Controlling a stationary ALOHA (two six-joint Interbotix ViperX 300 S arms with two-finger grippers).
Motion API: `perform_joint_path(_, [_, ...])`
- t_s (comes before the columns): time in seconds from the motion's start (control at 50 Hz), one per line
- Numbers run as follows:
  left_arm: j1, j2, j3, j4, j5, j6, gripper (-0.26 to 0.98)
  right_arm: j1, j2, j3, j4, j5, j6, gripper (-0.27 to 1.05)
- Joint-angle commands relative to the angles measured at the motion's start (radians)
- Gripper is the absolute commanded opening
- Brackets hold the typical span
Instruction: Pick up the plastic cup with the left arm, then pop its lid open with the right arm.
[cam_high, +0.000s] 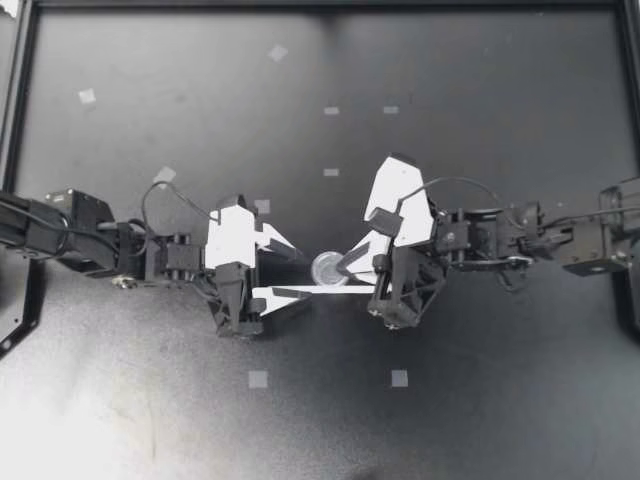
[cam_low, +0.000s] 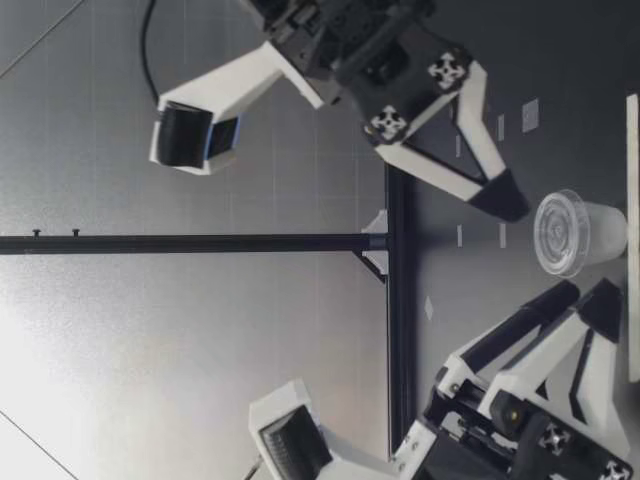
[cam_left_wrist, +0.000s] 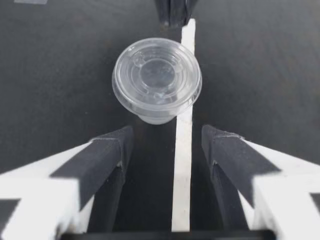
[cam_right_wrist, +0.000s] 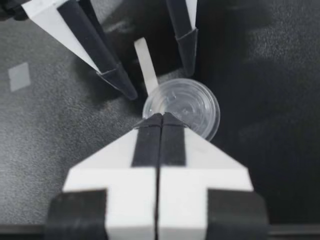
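Note:
A small clear plastic cup (cam_high: 328, 268) with a lid stands upright on the black table. My left gripper (cam_high: 303, 273) is open and level with the cup, which sits just ahead of its fingertips, not between them. My right gripper (cam_high: 346, 270) is shut, and its joined tips sit over the cup's rim from the other side; I cannot tell whether they touch. In the low view, the cup (cam_low: 575, 232) stands between my right gripper (cam_low: 500, 200) and my left gripper (cam_low: 585, 298). From the left wrist, the cup (cam_left_wrist: 157, 80) lies beyond the open left gripper (cam_left_wrist: 167, 142). From the right wrist, the shut right gripper (cam_right_wrist: 161, 117) overlaps the cup (cam_right_wrist: 187, 107).
A white strip (cam_left_wrist: 182, 165) lies flat on the table, running from under the left gripper past the cup. Small white tape squares (cam_high: 258, 379) dot the surface. A black frame rail (cam_high: 20, 90) borders the table at the left, back and right.

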Motion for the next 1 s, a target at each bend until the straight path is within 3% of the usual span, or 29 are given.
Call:
perform_joint_path(0.0, [-0.002,-0.011,-0.02,0.002,-0.003,0.0,0.6,0.003,-0.009,-0.02,0.002,-0.009,0.002,-0.03])
perform_joint_path(0.98, [0.0,0.044,-0.086,0.0,-0.003,0.008,0.6,0.003,0.035,0.012,0.002,-0.011,0.037,-0.03])
